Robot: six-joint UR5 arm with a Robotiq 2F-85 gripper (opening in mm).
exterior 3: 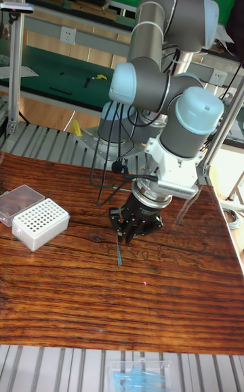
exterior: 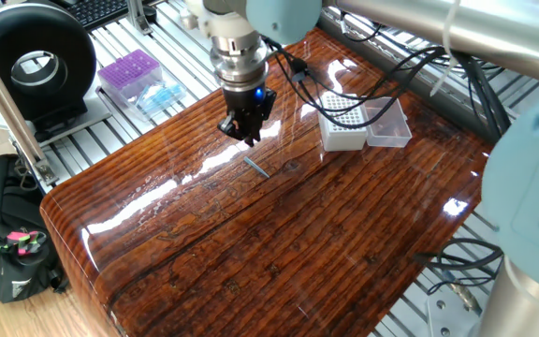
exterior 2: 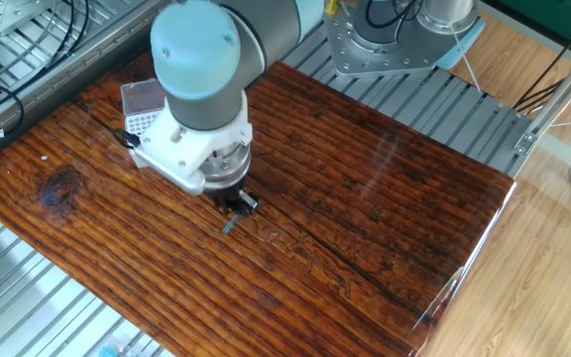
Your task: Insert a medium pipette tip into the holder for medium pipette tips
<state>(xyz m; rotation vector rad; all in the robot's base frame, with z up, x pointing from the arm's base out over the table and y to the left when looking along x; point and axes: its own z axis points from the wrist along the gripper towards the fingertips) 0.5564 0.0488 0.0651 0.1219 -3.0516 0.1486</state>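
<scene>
Nearest, across the broad glossy table [exterior: 298, 243] of dark striped wood, hard and slick with bright reflections: flat on its side near the middle, the medium pipette tip [exterior: 256, 168], slender, tapered, bluish-grey, well apart from any hole meant for it. Probably too thin and low for anything but a precise pinch against so smooth a surface. Just above and beside its farther end, pointing straight down, the black gripper [exterior: 248, 139], not touching and carrying nothing; hard to tell from any view how wide the jaws stand. Judged from that pose, lined up for a descent onto the tip. Farther back and to the right, the holder for medium pipette tips [exterior: 342, 124], a small white rigid box with a grid of holes on top, clear lid [exterior: 387, 122] swung open beside it so the holes face up. Farthest, off the wood on the ribbed metal frame, a purple tip box [exterior: 129, 73] and a light-blue pack [exterior: 160, 96].
</scene>
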